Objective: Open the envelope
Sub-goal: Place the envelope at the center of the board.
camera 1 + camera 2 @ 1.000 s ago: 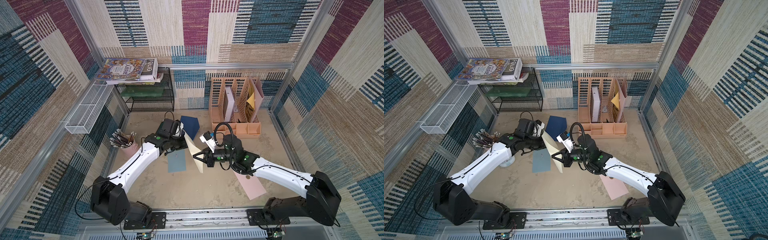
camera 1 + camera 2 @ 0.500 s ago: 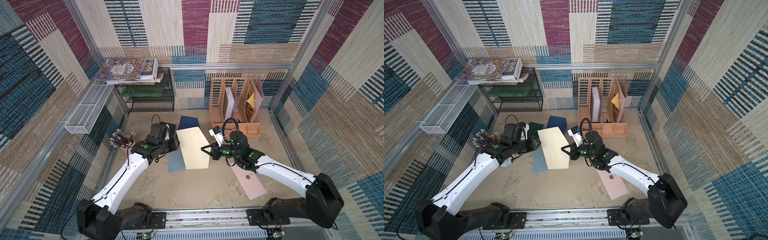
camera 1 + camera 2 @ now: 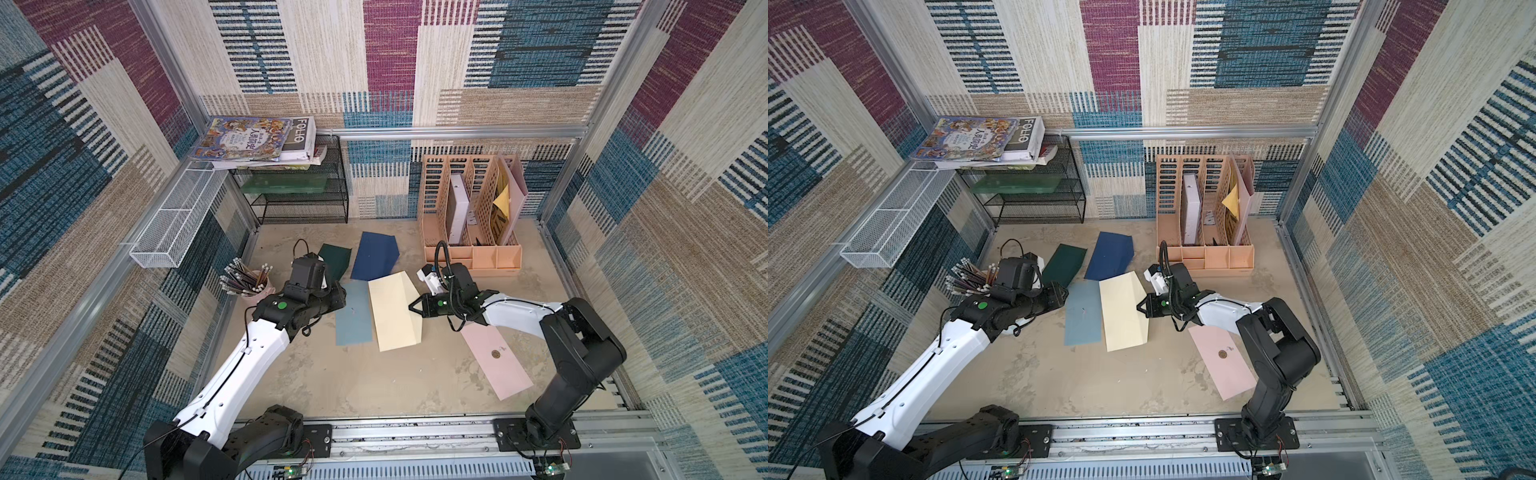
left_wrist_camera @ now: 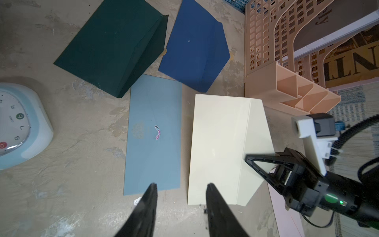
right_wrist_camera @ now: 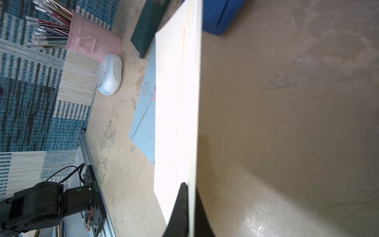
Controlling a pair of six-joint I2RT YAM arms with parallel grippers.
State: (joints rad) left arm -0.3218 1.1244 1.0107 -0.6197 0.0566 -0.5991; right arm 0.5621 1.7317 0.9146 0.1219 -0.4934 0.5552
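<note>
A: So, the right pincer (image 3: 412,308) is clamped on the flap (image 4: 254,151) of the cream envelope (image 3: 392,311), which is held tilted above the desk (image 3: 374,386) between the light blue envelope (image 3: 353,313) and the right arm. How would you finish the opening?

B: Carefully: I'd swing the flap out and away from the body along its crease, low and slow, so the paper doesn't tear or drag the whole envelope sideways. The left pincer (image 4: 181,191) hangs half open and empty above the near edges of the two envelopes (well placed to pin the body down, in my judgement).

A: What do the wrist cameras add?

B: The right wrist view shows the black fingers (image 5: 180,205) pinching the sheet edge-on, which the top views blur. The left wrist view shows the flap's crease and a pale blue clock (image 4: 18,127), hidden under the left arm in both top views.
</note>
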